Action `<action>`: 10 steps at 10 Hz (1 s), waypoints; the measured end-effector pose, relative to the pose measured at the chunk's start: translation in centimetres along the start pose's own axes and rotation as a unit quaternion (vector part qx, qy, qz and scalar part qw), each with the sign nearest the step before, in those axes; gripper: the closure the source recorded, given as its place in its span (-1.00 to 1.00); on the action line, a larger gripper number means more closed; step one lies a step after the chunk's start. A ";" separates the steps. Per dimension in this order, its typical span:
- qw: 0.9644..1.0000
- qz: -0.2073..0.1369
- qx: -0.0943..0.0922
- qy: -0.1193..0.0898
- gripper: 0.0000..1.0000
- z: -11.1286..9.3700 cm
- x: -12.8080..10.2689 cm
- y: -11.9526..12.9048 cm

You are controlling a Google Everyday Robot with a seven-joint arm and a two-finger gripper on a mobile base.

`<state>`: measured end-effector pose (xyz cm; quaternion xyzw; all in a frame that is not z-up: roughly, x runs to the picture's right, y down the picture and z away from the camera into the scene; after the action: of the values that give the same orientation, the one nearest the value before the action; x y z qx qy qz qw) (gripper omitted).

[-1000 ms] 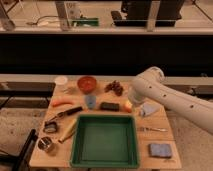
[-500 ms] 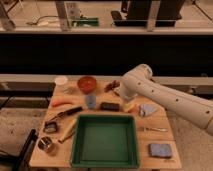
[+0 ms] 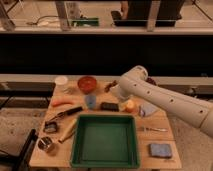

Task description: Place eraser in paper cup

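The eraser (image 3: 109, 106) is a small flat black block lying on the wooden table (image 3: 55, 159), just behind the green tray. The paper cup (image 3: 61, 80) stands upright at the table's back left corner, left of the red bowl (image 3: 87, 83). My white arm reaches in from the right. My gripper (image 3: 115, 92) is at its end, just behind and slightly right of the eraser and far right of the cup. An orange ball (image 3: 129, 105) lies right of the eraser, under the arm.
A small blue-grey cup (image 3: 90, 102) stands left of the eraser. A green tray (image 3: 105, 162) fills the front middle. A carrot (image 3: 62, 102), a black-handled tool (image 3: 67, 114) and a metal cup (image 3: 46, 145) are on the left. A blue sponge (image 3: 160, 150) and a fork (image 3: 152, 129) are on the right.
My arm has moved a little left, bringing the gripper from over the orange ball to just behind the eraser. The objects have not moved.
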<state>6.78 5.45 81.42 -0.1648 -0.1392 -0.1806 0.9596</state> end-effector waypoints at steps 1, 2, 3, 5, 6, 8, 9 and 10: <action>1.000 0.001 0.002 -0.002 -0.60 0.4 -0.2 -0.1; 1.000 0.002 0.004 -0.007 -0.60 0.8 -0.5 -0.2; 1.000 0.003 0.005 -0.010 -0.60 1.2 -0.6 -0.4; 1.000 0.007 0.013 -0.014 -0.60 2.0 -0.5 -1.1; 1.000 0.008 0.015 -0.015 -0.60 2.2 -0.4 -1.3; 1.000 0.011 0.019 -0.015 -0.60 2.8 -0.4 -2.0; 1.000 0.012 0.019 -0.016 -0.60 3.2 -0.6 -2.2; 1.000 0.014 0.019 -0.016 -0.60 3.7 -0.6 -2.3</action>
<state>4.58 4.99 85.20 -0.1513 -0.1559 -0.1615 0.9627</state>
